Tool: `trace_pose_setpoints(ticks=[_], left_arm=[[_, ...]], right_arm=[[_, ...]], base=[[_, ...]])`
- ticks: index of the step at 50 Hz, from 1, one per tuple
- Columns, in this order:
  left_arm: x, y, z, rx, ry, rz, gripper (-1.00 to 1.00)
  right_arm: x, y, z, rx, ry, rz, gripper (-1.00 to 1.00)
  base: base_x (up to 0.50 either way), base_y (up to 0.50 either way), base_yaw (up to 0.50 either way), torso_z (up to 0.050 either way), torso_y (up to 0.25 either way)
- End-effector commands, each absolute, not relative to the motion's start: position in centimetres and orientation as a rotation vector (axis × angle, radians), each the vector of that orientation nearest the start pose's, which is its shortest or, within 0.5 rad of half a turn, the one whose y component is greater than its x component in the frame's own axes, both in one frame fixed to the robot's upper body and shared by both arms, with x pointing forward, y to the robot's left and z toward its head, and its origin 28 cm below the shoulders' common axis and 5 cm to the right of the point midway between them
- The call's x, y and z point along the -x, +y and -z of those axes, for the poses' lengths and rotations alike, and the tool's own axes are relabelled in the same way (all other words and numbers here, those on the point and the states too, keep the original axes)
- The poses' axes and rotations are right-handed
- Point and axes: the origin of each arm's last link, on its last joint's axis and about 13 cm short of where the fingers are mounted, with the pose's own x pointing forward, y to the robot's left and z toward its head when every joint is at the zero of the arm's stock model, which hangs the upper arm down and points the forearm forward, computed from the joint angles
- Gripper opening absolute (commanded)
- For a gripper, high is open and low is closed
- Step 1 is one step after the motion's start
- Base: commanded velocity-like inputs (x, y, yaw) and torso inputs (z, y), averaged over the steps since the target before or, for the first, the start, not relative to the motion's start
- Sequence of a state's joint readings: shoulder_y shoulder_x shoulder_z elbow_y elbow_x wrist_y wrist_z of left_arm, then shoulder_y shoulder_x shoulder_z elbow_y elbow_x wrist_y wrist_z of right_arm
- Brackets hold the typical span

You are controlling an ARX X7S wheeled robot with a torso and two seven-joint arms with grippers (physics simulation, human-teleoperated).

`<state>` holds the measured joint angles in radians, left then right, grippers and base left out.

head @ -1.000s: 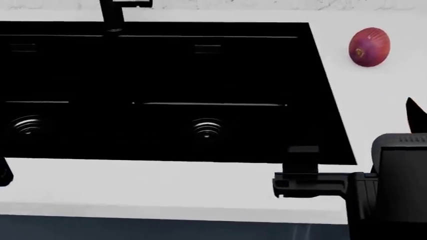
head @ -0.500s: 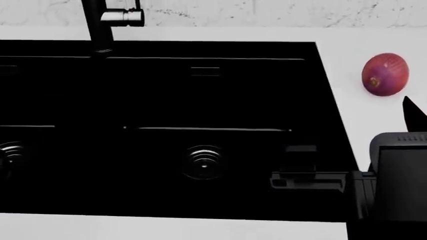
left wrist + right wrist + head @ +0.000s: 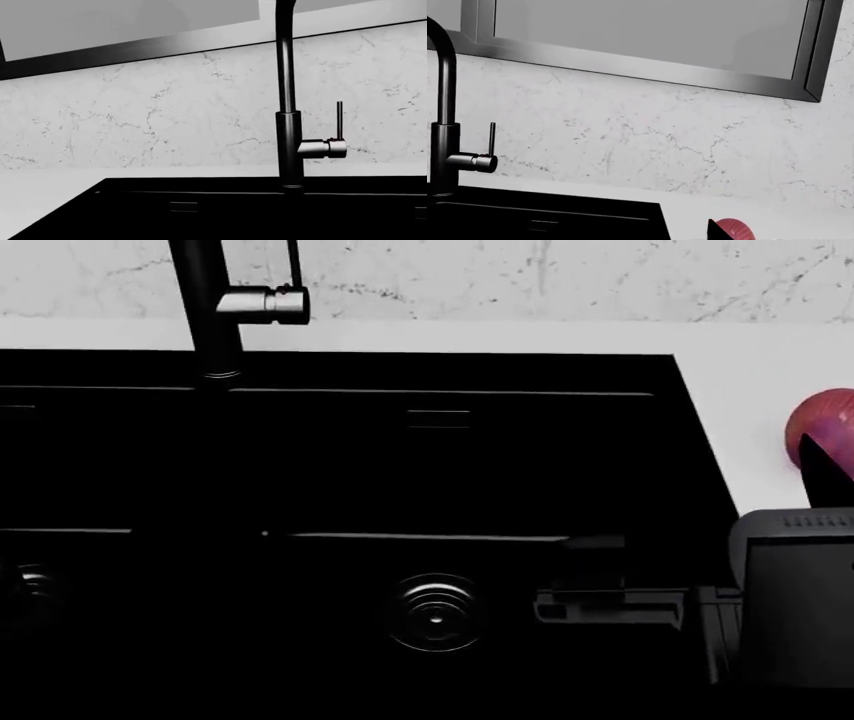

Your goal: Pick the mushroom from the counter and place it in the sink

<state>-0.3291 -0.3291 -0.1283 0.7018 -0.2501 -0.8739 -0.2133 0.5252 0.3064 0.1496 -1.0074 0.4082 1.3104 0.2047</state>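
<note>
Head view has the black sink (image 3: 400, 490) filling nearly everything, faucet (image 3: 214, 310) at the back, white bench (image 3: 761, 400) running off to the right, and there's no mushroom in any view, so where it lies I can't say. That's the danger: the only round thing nearby is the purple-red onion (image 3: 825, 430) at the right edge, half hidden behind a dark part of the arm, and a hurried reach could grab that instead. The right gripper (image 3: 607, 590) hangs out low over the right basin, forearm level and pointing forward towards the backsplash, close enough to the basin that a careless swing toward the bench might clip the rim. Its fingers are black on black; whether they're parted or holding anything, I can't tell. The left gripper isn't visible; its wrist camera looks at the faucet and marble backsplash (image 3: 167, 110).
</note>
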Motion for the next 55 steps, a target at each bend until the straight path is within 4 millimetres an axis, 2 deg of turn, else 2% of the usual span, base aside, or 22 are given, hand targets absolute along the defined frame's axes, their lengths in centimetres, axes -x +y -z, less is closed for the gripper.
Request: trace_pose_setpoints(ticks=[1, 27, 36, 44, 50, 55], left_arm=[[-22.6, 26.9, -17.9, -0.124, -0.175, -0.210, 1.00], [-22.5, 26.8, -17.9, -0.129, -0.176, -0.199, 1.00], [-22.6, 26.9, -17.6, -0.132, -0.171, -0.202, 1.00], [-22.8, 27.0, -17.3, -0.133, -0.161, -0.203, 1.00], [-22.7, 27.1, -17.5, -0.134, -0.163, -0.202, 1.00], [-22.8, 27.0, -17.4, -0.132, -0.159, -0.195, 1.00]], right_arm=[[-19.8, -13.8, -22.4, 0.122, -0.239, 0.060, 1.00], [-19.7, -13.8, -22.4, 0.103, -0.246, 0.057, 1.00], [-19.2, -14.2, -22.9, 0.141, -0.230, 0.116, 1.00], [-17.6, -15.4, -23.5, 0.163, -0.189, 0.266, 1.00], [-15.8, -16.2, -24.4, 0.117, -0.157, 0.300, 1.00], [-14.1, -16.9, -24.8, 0.146, -0.128, 0.360, 1.00]], base=[[0.00, 0.00, 0.00, 0.000, 0.000], [0.05, 0.00, 0.00, 0.000, 0.000], [0.00, 0.00, 0.00, 0.000, 0.000], [0.00, 0.00, 0.00, 0.000, 0.000], [0.00, 0.00, 0.00, 0.000, 0.000], [0.00, 0.00, 0.00, 0.000, 0.000]])
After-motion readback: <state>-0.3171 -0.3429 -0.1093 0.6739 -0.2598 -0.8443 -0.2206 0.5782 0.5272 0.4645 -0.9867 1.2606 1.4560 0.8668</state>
